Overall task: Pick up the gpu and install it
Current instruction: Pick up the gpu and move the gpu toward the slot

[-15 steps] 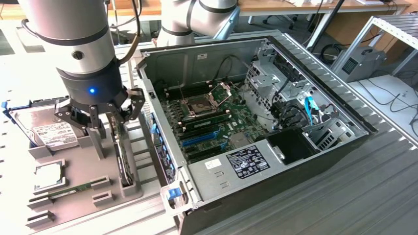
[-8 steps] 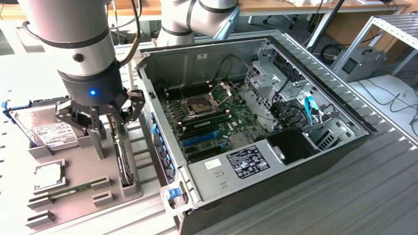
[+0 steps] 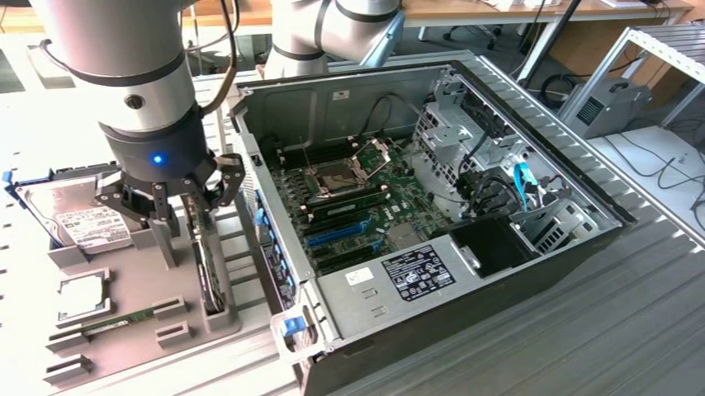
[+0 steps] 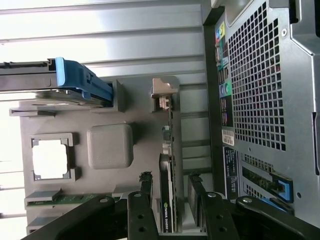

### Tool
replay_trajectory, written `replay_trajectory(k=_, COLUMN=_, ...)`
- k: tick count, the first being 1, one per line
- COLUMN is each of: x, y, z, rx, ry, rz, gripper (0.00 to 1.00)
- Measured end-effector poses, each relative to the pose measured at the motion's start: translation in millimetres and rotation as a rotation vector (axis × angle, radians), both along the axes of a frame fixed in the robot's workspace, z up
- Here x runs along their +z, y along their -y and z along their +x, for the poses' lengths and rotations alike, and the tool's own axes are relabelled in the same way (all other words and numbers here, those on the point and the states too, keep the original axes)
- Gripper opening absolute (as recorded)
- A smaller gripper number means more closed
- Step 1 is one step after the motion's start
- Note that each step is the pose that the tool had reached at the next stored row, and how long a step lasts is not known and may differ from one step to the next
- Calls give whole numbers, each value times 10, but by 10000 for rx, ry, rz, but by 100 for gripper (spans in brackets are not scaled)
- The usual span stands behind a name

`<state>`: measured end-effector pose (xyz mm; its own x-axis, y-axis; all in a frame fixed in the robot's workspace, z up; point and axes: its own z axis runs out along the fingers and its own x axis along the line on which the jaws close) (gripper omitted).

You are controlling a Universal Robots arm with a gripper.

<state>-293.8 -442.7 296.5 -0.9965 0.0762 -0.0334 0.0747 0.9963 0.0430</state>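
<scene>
Gripper (image 3: 190,210) part open, low over the grey parts tray (image 3: 144,338) at 9 o'clock in the exterior view. The gpu (image 3: 206,264) stands upright on its long edge in a slot of that tray, not yet lifted. Wrist view: the card (image 4: 166,170) is seen edge-on between the two fingers (image 4: 196,195), with a gap on each side and no contact that I can make out. From the gripper in the exterior view, hard drive (image 3: 82,223) at 9 o'clock, processor chip (image 3: 82,293) at 8 o'clock, memory stick (image 3: 115,320) at 7 o'clock, all on the same tray. Computer case (image 3: 551,206) lies open just beside the tray at 3 o'clock, motherboard (image 3: 352,198) exposed. Both rest on the ribbed metal bench (image 3: 617,330).
</scene>
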Motion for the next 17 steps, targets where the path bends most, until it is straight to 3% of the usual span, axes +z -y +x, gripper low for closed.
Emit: replay_trajectory(k=17, x=-77, y=0, z=0, rx=0, ry=0, rz=-4, gripper=42)
